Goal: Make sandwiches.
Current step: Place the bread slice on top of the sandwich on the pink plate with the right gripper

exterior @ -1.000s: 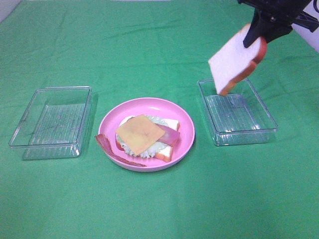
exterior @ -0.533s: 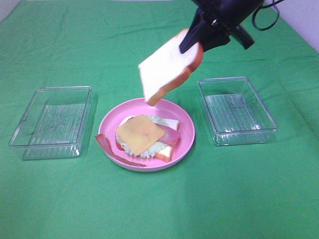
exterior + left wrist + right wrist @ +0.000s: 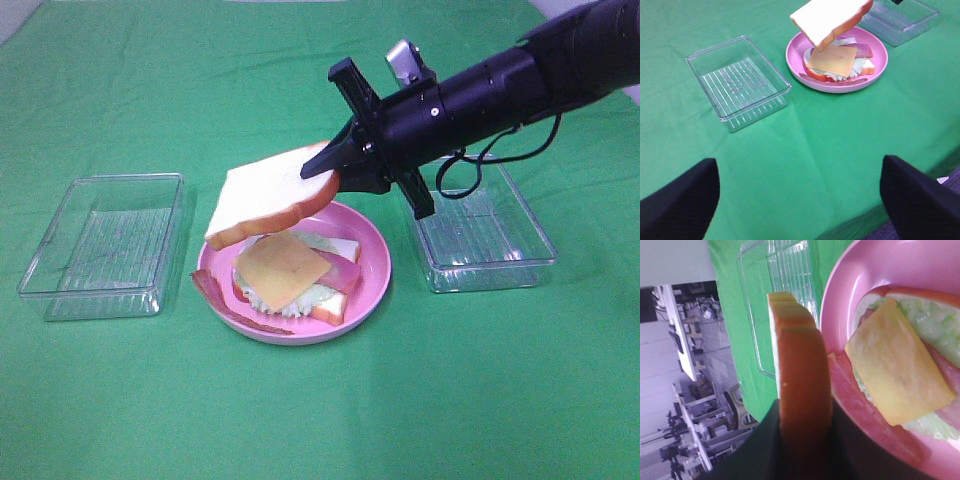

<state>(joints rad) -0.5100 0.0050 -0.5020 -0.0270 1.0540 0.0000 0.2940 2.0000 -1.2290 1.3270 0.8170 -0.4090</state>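
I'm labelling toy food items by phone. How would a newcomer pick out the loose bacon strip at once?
Find the pink plate in the middle of the green cloth, between two clear trays. The loose bacon strip lies along the plate's rim on the side toward the left tray. Unlike the bacon under the cheese square, it lies beside the stack, uncovered.

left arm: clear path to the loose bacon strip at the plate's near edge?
Probably yes. The left gripper is open over bare cloth, and the bacon strip lies uncovered at the pink plate edge. The held bread slice hangs above the stack, not over the strip.
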